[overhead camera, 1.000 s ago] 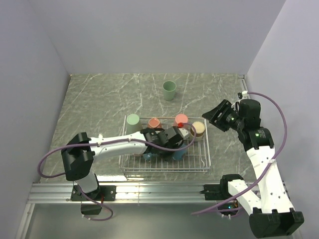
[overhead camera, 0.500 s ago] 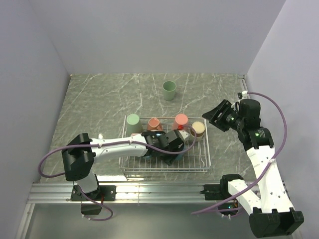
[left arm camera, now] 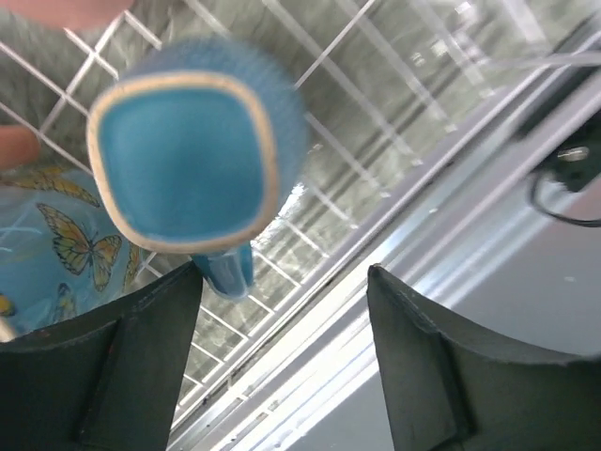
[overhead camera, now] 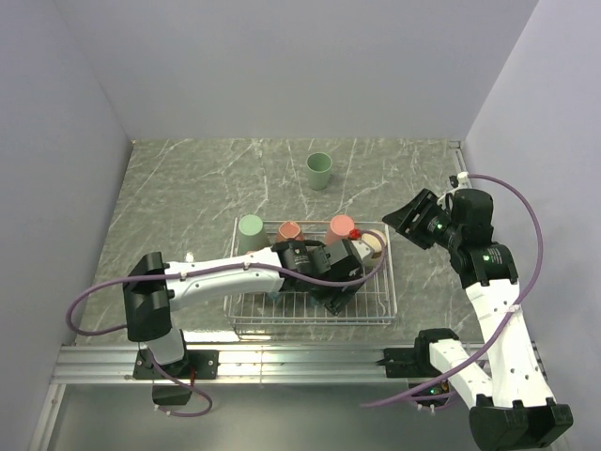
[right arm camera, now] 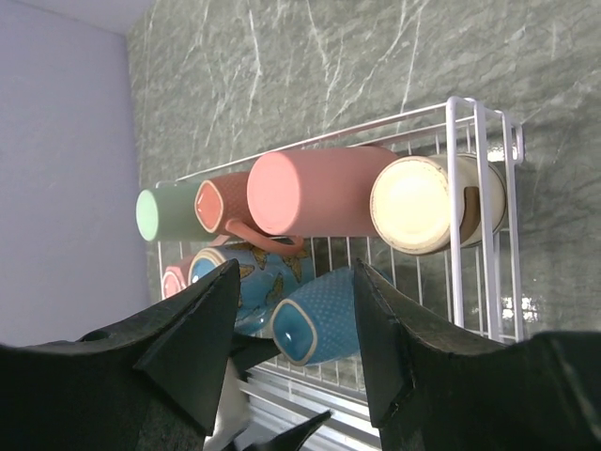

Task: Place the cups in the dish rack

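Note:
The white wire dish rack (overhead camera: 310, 322) holds several cups. In the right wrist view, a sage green cup (right arm camera: 169, 213), a salmon mug (right arm camera: 225, 202), a pink cup (right arm camera: 319, 191) and a cream-bottomed brown cup (right arm camera: 423, 202) line its far side. A blue butterfly mug (right arm camera: 254, 282) and a blue dotted mug (right arm camera: 319, 315) lie in front of them. My left gripper (left arm camera: 284, 272) hangs open just above the dotted mug (left arm camera: 188, 160), not touching it. Right of the rack, my right gripper (right arm camera: 296, 268) hovers open and empty. One more green cup (overhead camera: 319, 170) stands on the table behind the rack.
Grey marble tabletop (overhead camera: 188, 197) with walls on three sides. The aluminium rail (overhead camera: 282, 357) runs along the near edge, just in front of the rack. The left arm (overhead camera: 225, 272) reaches across the rack's left half.
My left gripper has opened, let go of the blue dotted mug in the rack, and shifted slightly right. The right arm has not moved.

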`<state>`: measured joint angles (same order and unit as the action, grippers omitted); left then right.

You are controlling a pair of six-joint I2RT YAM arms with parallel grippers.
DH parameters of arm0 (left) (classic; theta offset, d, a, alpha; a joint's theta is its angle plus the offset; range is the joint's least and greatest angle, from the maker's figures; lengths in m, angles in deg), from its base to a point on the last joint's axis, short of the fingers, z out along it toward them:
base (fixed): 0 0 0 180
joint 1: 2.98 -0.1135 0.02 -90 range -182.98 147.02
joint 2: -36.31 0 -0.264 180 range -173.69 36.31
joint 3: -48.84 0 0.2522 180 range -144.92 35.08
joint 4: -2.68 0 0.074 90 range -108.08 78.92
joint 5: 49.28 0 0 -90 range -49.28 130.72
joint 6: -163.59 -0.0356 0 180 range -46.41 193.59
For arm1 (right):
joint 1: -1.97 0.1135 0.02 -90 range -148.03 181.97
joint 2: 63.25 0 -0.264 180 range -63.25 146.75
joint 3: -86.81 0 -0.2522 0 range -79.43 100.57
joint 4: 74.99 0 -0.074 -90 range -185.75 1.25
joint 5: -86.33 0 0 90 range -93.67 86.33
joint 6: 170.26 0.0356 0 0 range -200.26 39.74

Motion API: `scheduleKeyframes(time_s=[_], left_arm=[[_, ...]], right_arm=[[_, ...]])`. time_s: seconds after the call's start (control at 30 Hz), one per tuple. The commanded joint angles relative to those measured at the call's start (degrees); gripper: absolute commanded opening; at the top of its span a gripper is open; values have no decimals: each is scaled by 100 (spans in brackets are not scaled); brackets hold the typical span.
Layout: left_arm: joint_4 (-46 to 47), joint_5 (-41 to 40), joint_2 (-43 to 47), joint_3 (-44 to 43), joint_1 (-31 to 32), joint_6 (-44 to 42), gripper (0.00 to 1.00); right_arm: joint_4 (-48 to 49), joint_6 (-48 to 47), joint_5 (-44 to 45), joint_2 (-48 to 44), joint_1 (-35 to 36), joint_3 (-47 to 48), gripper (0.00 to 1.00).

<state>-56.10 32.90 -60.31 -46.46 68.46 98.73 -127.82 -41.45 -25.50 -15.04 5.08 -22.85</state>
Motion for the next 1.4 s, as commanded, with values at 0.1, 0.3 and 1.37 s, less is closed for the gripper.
scheduleKeyframes(time_s=[0.1, 0.3, 1.37], left_arm=[[-534, 43, 230, -977, 72, 78, 82], [-675, -37, 775, -1672, -489, 131, 88], [-895, 96, 2956, 129, -3725, 1168, 87]], right_arm=[[-39, -303, 275, 57, -30, 432, 59], [13, -444, 293, 417, -4, 1012, 59], [-1261, -884, 881, 8081, 1394, 7798, 67]])
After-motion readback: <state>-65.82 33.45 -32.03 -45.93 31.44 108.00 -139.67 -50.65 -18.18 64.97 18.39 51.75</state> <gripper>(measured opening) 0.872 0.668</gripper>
